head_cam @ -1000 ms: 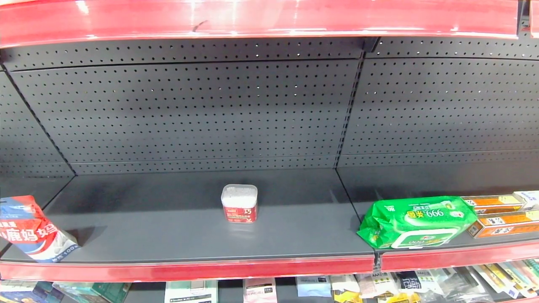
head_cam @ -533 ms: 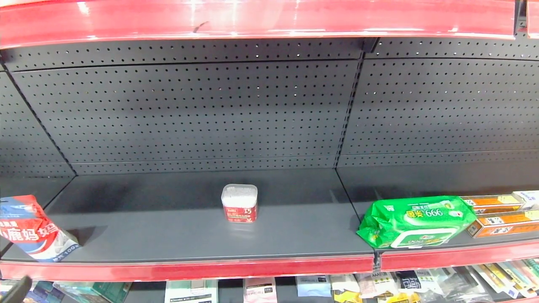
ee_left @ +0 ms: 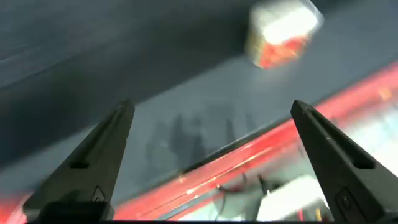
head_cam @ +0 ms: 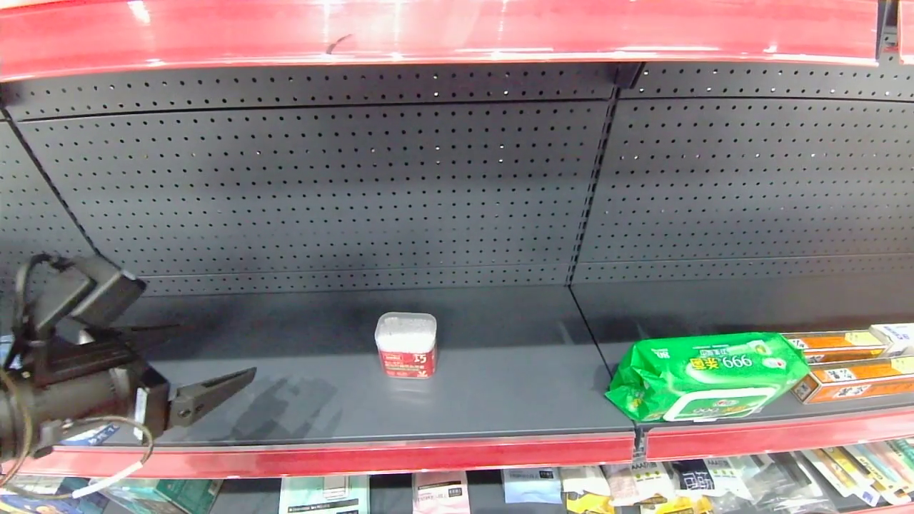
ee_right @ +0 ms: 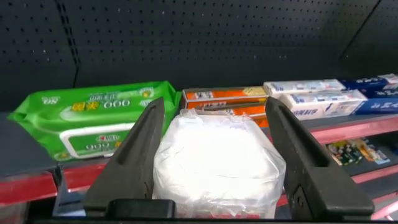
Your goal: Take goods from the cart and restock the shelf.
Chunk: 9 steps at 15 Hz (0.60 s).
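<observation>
The right gripper (ee_right: 214,106) clamps a white plastic-wrapped pack (ee_right: 217,162) before the shelf (head_cam: 500,385), opposite the green wet-wipes pack (ee_right: 93,118), while the left gripper (ee_left: 211,109) gapes empty over the shelf's front; a clean placement likely means clearing the red lip (head_cam: 321,457) and landing well apart from the tub (head_cam: 405,345).

White print and a row of digits on the green wipes pack (head_cam: 707,375), with more small print on its white lid flap. Pale characters across the red label of the little tub (head_cam: 405,345). Dark lettering along the orange boxes (head_cam: 850,378) (too small to make out). Blue print on the white boxes (ee_right: 317,99) beside them. Printed labels on the packets (head_cam: 678,477) one level down, blurred.
</observation>
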Available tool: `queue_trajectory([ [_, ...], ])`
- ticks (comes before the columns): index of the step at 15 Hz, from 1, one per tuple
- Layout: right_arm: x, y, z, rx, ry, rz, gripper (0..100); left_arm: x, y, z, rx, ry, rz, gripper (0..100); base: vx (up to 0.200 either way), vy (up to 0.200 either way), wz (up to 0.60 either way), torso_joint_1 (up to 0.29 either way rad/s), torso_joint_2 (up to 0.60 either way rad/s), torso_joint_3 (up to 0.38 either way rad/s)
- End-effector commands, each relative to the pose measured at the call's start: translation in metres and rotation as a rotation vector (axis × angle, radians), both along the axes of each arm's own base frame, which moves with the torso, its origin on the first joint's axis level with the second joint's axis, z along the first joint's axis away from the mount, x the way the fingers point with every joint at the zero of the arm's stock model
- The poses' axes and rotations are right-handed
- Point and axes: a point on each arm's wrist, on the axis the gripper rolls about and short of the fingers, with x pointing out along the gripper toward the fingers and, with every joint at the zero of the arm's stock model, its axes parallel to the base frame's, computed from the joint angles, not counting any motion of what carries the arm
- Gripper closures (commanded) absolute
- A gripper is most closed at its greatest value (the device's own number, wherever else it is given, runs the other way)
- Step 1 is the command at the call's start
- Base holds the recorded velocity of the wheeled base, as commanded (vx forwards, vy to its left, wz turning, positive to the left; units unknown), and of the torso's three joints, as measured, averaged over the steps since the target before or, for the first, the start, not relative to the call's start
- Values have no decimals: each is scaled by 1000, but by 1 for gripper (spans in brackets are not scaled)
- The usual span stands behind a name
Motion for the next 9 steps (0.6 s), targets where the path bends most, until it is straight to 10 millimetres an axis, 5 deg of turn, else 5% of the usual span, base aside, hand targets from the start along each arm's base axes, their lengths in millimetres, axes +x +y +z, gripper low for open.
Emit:
queue_trajectory([
  [1, 0, 0, -11, 3, 40, -4, 100, 82, 4, -42, 34, 107, -220, 0, 0, 0, 0, 0, 0, 0],
  [4, 0, 0, -14, -15, 52, -12, 100, 121, -4, -62, 4, 111, -361, 0, 0, 0, 0, 0, 0, 0],
  [9, -1, -1, -16, -24, 61, -36, 100, 147, -33, -78, -49, 122, -509, 0, 0, 0, 0, 0, 0, 0],
])
